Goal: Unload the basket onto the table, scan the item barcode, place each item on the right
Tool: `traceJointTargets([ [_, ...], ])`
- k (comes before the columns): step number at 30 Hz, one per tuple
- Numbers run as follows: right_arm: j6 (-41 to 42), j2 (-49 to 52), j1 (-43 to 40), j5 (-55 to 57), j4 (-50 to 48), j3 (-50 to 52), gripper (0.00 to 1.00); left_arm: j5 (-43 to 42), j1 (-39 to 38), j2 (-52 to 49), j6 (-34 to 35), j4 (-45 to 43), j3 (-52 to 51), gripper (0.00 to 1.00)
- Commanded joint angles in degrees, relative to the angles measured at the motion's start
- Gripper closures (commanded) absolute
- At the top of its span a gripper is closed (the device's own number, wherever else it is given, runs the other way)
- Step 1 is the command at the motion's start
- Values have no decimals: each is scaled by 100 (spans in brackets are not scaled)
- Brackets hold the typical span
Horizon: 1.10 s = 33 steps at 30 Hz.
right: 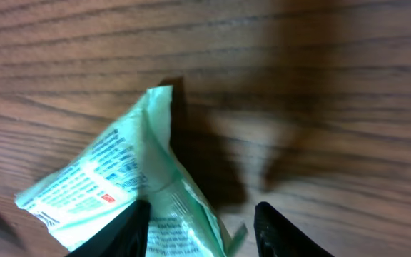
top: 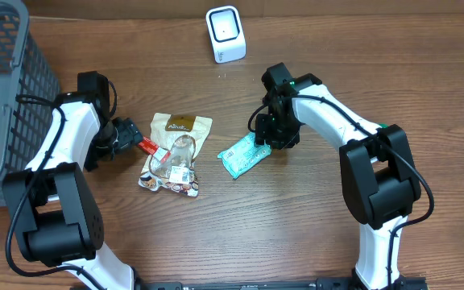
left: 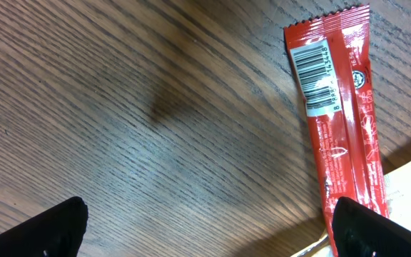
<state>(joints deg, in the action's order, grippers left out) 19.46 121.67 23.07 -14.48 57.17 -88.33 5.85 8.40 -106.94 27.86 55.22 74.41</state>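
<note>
Pickup in hand: green packet (right: pixel 109 178) sits between the right jaws, grip impossible to confirm; left jaws gape, empty. Next: clamp firmly, lift toward the scanner (top: pixel 225 34).

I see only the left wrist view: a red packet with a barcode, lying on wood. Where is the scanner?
Observer: The white scanner stands at the table's far edge, near its middle.
Operator: What is the right hand doing?
Observer: The right hand has its fingers on both sides of a mint-green packet; whether it grips, I cannot tell.
Operator: What lies beside my red packet?
Observer: A beige, printed snack bag lies just beyond it, toward the table's middle.
</note>
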Motion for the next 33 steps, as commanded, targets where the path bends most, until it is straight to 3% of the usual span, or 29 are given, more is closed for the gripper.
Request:
traceJointTargets([
  [1,-24,-214,33,-127,-216,400,53,118,57,13,-85,-7,107,0],
  [4,-2,-214,33,-195,-575,776,59,118,57,13,-85,-7,107,0],
  [8,-9,-245,9,-326,-542,800,88,118,57,13,-85,-7,107,0],
  [10,-90,-284,-20,-323,-452,704,92,118,57,13,-85,-4,107,0],
  [14,-339,-476,-70,-323,-232,389,96,118,57,13,-85,-7,107,1],
  [22,-791,-1384,-20,-313,-317,197,96,118,57,13,-85,-7,107,0],
  [33,-732,-1805,-55,127,-439,199,96,118,57,13,-85,-7,107,1],
])
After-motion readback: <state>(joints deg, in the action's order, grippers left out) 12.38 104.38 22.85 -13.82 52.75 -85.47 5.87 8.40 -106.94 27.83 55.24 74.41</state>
